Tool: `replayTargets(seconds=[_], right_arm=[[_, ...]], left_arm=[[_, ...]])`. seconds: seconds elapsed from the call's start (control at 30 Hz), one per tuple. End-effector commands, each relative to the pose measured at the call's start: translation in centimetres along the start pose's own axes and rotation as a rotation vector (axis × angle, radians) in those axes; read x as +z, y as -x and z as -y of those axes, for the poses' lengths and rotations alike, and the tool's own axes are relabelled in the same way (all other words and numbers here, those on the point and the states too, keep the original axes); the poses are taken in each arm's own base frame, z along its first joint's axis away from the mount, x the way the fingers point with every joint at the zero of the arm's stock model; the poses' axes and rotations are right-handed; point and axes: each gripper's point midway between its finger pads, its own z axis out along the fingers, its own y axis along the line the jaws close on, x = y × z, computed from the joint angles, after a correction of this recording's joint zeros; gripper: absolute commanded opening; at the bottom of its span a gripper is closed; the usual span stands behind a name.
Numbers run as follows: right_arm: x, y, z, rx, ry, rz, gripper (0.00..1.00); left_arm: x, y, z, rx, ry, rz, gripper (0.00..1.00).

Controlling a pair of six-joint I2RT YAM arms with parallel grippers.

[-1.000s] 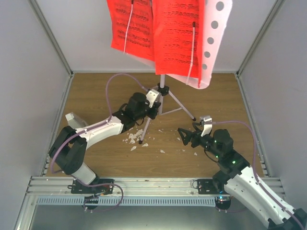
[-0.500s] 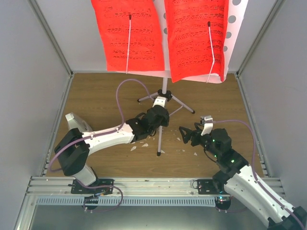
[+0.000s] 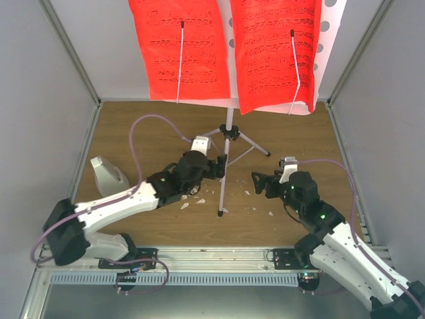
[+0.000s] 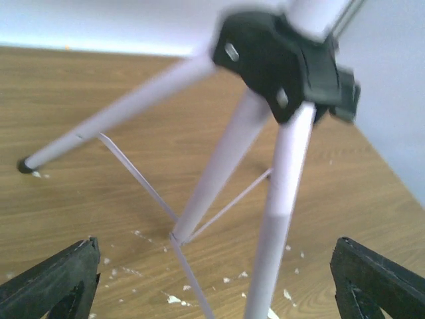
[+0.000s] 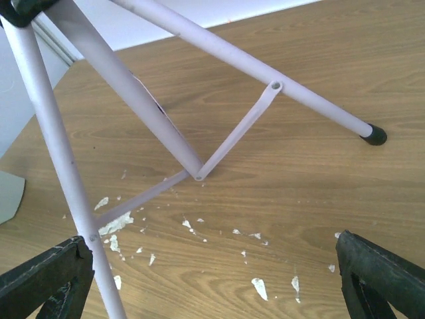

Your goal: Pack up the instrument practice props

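Observation:
The music stand stands upright at the back of the table. Its pale perforated plate (image 3: 325, 26) carries two red sheets (image 3: 180, 46), each held under a thin wire. Silver tripod legs (image 3: 223, 186) spread from a black hub (image 3: 229, 131). My left gripper (image 3: 221, 165) is open beside the near leg; in the left wrist view that leg (image 4: 279, 232) rises between its wide-apart jaws (image 4: 216, 286), untouched. My right gripper (image 3: 255, 184) is open and empty to the right of the tripod, whose legs (image 5: 60, 166) fill the right wrist view. The white metronome (image 3: 106, 174) sits at the left.
Small white crumbs (image 3: 189, 196) lie on the wooden table round the near tripod foot, and they show as crumbs (image 5: 259, 286) in the right wrist view too. Grey walls (image 3: 46, 133) close in both sides and the back. A metal rail (image 3: 212, 256) runs along the near edge.
The stand turned about its upright pole to face the front with my left gripper shut on its near leg. That gripper has now opened and let go, and the left arm has drawn back a little, uncovering the rest of the metronome.

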Motion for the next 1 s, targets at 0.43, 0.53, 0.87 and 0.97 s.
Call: replayTargets(seconds=[0.43, 0.53, 0.87, 0.97], right_arm=[[4.0, 5.4, -8.1, 0.083, 0.121, -0.103, 0.94], [5.3, 5.5, -9.6, 0.062, 0.125, -0.104, 0.91], [8.4, 6.0, -11.4, -0.019, 0.013, -0.059, 0.73], [9.3, 5.7, -11.2, -0.038, -0.035, -0.044, 0.69]], left_arm=[[-9.6, 10.1, -12.7, 0.061, -0.054, 0.027, 0.99], [-10.5, 12.0, -15.6, 0.056, 0.045, 0.096, 0.99], [-11.8, 11.6, -22.0, 0.131, 0.377, 0.205, 0.99], [-11.9, 11.4, -22.0, 0.137, 0.371, 0.22, 0.99]])
